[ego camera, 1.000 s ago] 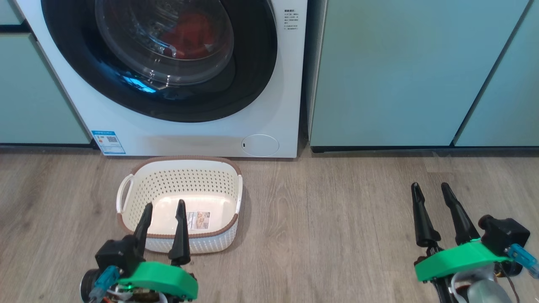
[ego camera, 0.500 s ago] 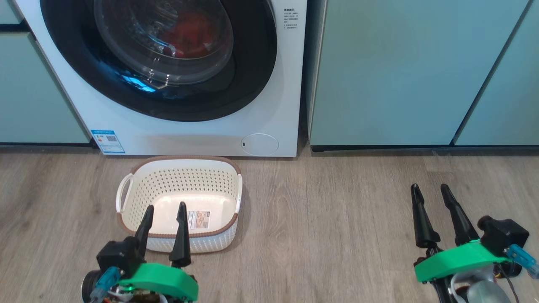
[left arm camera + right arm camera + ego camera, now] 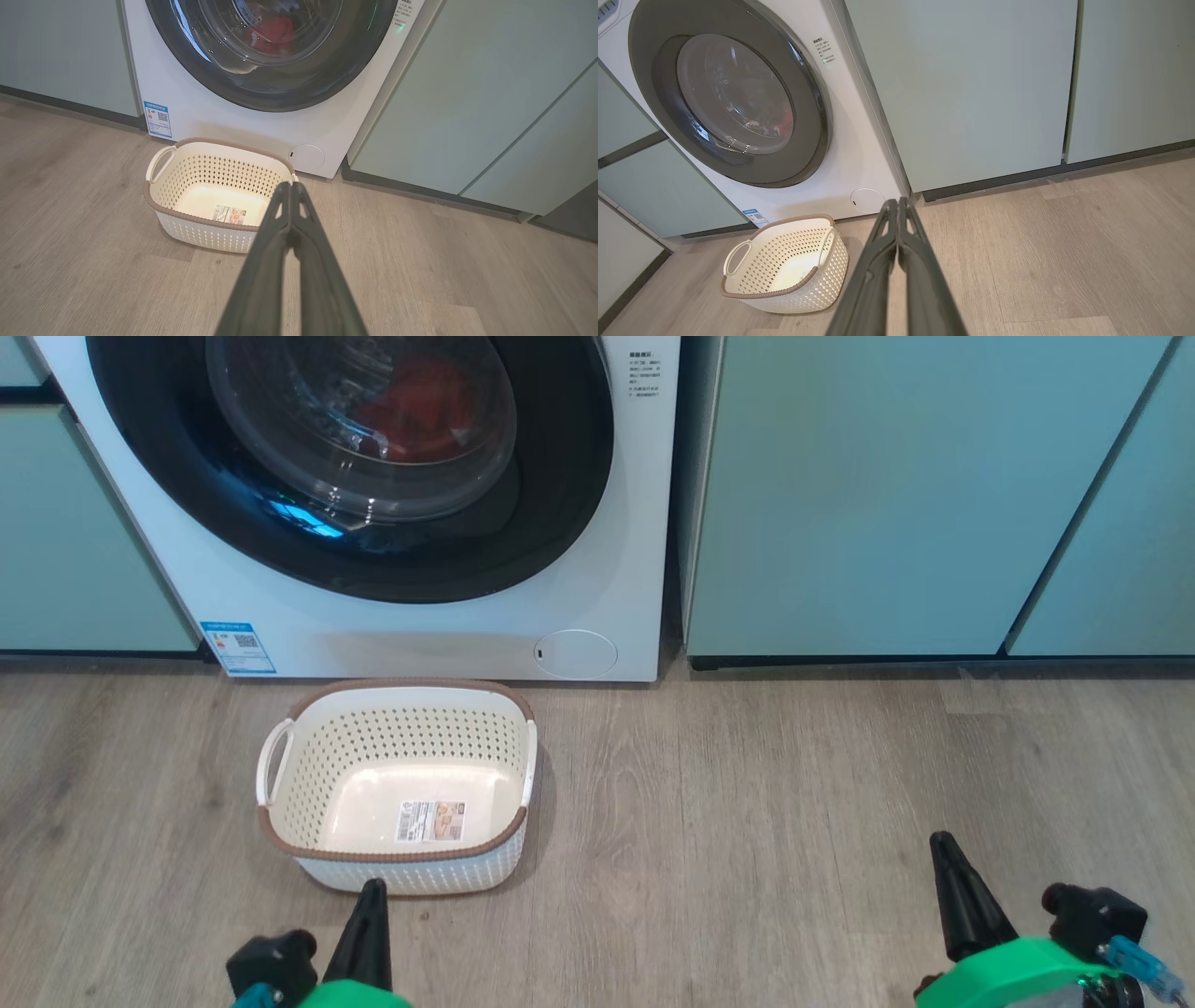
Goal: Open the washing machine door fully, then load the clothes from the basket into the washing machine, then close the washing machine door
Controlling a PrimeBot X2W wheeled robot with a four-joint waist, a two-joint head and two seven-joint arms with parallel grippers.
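- Change since a second ago: both grippers have drawn back toward the robot, and each pair of fingers has gone from spread to pressed together. The left one no longer reaches over the basket's inside.
- Left gripper (image 3: 372, 892): fingers pressed tip to tip, pinching nothing. Its tip lies at the basket's near wall in the head view. I cannot tell whether they touch, and judge that they do not.
- Basket (image 3: 420, 875): just ahead of the left gripper on the floor (image 3: 709, 821), long axis running across the fingers, one handle out to the left. Nothing in it but the paper label.
- Washing machine door (image 3: 560, 476): straight ahead of and above the left gripper, beyond the basket, lying flush against the washing machine (image 3: 420, 635), so judged shut.
- Clothes (image 3: 420, 401): red, showing through the door glass, inside the drum.
- Right gripper (image 3: 939, 845): fingers likewise pressed together and holding nothing, over bare floor. The door lies ahead and well to its left, so the left arm is the nearer.
- Judgement: load in, door closed, nothing left to reach for.
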